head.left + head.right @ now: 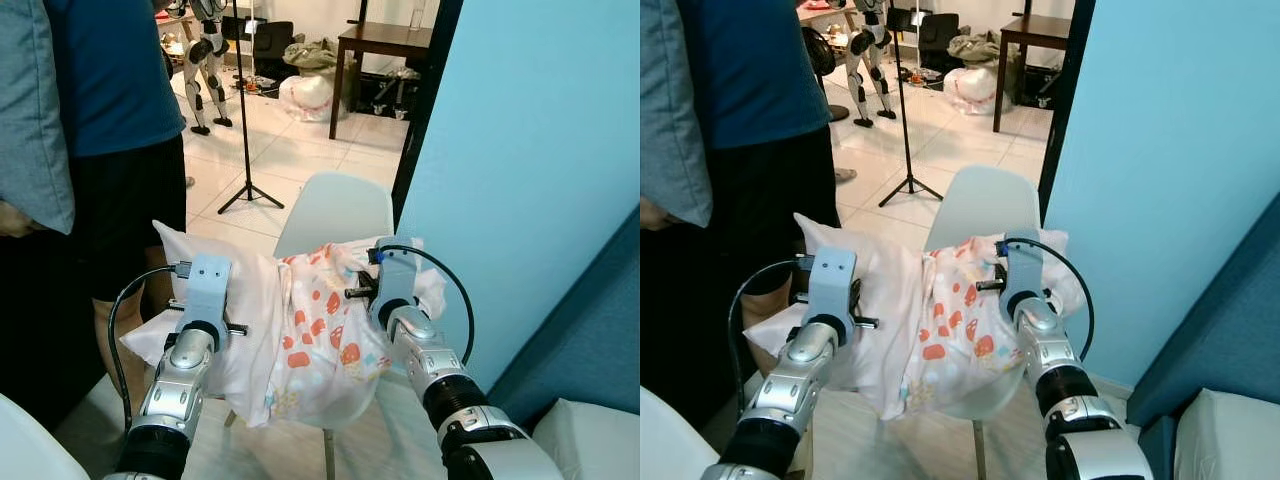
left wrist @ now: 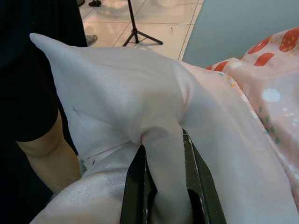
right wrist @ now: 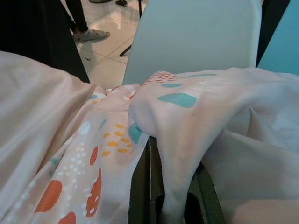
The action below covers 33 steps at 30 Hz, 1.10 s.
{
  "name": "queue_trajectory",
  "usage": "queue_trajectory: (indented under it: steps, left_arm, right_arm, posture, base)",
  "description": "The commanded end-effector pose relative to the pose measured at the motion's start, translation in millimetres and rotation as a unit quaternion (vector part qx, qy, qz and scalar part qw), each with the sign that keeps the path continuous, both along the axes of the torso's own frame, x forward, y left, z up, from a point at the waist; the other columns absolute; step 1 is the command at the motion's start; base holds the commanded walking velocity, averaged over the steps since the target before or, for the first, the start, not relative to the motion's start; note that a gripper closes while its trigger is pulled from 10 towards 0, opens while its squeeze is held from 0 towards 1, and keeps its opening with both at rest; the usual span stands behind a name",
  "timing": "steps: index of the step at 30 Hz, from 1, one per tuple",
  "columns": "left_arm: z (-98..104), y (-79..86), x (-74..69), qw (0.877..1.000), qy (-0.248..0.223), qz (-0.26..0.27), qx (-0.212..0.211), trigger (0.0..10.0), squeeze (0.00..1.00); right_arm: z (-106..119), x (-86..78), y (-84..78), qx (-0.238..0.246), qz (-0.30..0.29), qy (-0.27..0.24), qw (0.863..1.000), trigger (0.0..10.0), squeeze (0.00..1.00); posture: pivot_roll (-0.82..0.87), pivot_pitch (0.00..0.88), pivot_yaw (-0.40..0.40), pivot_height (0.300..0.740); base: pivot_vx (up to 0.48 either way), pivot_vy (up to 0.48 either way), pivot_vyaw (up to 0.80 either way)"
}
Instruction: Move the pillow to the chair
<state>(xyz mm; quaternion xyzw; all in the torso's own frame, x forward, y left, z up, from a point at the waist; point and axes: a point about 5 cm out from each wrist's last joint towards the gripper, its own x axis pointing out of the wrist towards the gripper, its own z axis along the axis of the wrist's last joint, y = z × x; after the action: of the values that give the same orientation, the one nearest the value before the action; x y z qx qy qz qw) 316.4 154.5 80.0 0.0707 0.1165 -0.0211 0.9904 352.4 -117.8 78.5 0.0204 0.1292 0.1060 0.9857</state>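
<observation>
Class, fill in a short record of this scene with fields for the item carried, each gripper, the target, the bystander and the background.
item carried: pillow, white with a patterned cover, held over the seat
left gripper: jaws shut on a fold of the pillow's white side
right gripper: jaws shut on a fold of the patterned side
target: white chair, directly behind and under the pillow
bystander: person standing to the robot's left
background: tripod, wooden table

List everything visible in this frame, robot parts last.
pillows: two, one white with orange-patterned cover, held above the chair seat, one blue-grey, at left.
chairs: two, white, one just behind the white pillow, one at the lower left edge.
persons: two, one in a blue top, standing at left, one mostly hidden behind.
tripod: one, black, on the tiled floor.
table: one, dark wood, far back.
wall: one, blue, at right.
left gripper: shut on pillow fabric.
right gripper: shut on pillow fabric.
</observation>
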Motion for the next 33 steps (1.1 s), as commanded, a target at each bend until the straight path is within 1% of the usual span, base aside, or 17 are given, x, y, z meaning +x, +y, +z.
queue_trajectory:
  steps: [1,10,33]
  left_arm:
    - [5.2,-10.4,1.9,1.0,-0.012,-0.027,0.0,10.0,0.0]
    - [3.1,-14.4,2.9,0.999,-0.008,-0.032,-0.001,10.0,0.0]
    - [0.8,-16.1,3.6,0.999,-0.002,-0.033,-0.007,10.0,0.0]
  right_arm:
    - [6.7,1.8,6.7,0.005,0.019,-0.014,1.0,10.0,0.0]
    - [10.5,4.1,2.3,0.005,0.011,-0.021,1.0,10.0,0.0]
    - [11.8,4.9,1.2,0.001,0.012,-0.022,1.0,10.0,0.0]
  posture:
    - [0.04,0.0,-0.035,0.72]
    - [0.03,0.0,-0.031,0.715]
    - [0.02,0.0,-0.033,0.715]
  base:
    - [0.0,0.0,0.0]
    - [0.0,0.0,0.0]
    - [0.0,0.0,0.0]
